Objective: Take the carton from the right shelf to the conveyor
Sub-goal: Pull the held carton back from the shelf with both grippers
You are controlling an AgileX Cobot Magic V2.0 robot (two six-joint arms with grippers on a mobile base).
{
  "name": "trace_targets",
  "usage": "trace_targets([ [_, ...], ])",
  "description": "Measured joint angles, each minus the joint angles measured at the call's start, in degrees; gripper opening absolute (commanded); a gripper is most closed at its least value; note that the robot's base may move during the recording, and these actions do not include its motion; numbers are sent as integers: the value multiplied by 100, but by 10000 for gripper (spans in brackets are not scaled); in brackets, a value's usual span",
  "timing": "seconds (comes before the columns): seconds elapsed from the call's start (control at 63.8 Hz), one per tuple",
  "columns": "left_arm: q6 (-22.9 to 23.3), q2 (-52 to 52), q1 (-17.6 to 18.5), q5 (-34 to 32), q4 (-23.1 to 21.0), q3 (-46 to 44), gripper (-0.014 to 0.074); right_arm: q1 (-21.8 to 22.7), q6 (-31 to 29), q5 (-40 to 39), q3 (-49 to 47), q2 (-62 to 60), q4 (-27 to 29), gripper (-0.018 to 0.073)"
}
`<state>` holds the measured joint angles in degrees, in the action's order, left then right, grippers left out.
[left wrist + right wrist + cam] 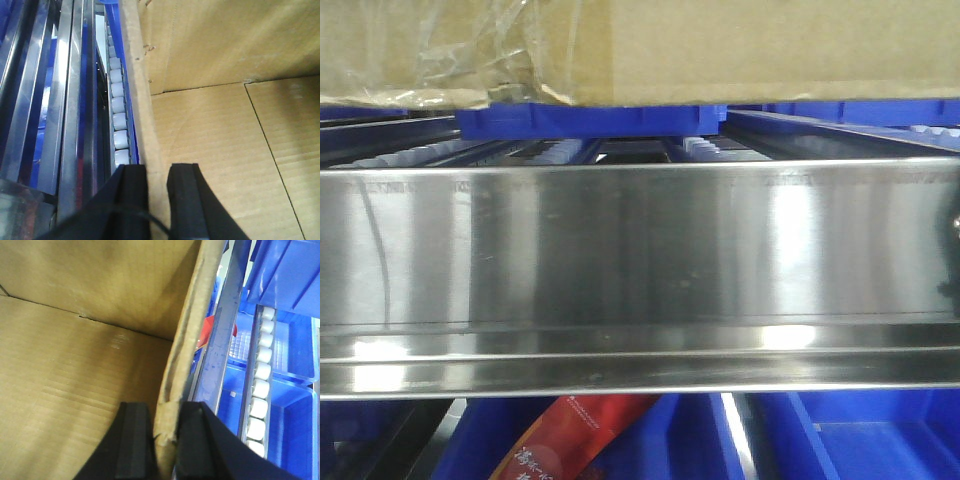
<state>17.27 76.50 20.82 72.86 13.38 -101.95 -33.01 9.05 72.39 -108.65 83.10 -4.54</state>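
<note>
1. We find the carton at the top of the front view. It sits above the shelf's steel front rail, and torn clear tape hangs at its left.
2. Its lower edge meets a blue bin. We cannot tell whether it rests there.
3. The left gripper is clenched on the carton's left wall, with one finger inside and one outside.
4. The right gripper grasps the opposite wall the same way, and the cardboard is crumpled between its fingers.
5. White rollers run just beside the left wall.
6. We see a red packet among the bins below the rail.
</note>
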Motion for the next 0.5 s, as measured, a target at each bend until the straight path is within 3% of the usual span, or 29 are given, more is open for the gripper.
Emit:
trace_targets([
  [0.502,21,0,0,-88,73,0,-17,0,-1,-396,13,0,-25,-67],
])
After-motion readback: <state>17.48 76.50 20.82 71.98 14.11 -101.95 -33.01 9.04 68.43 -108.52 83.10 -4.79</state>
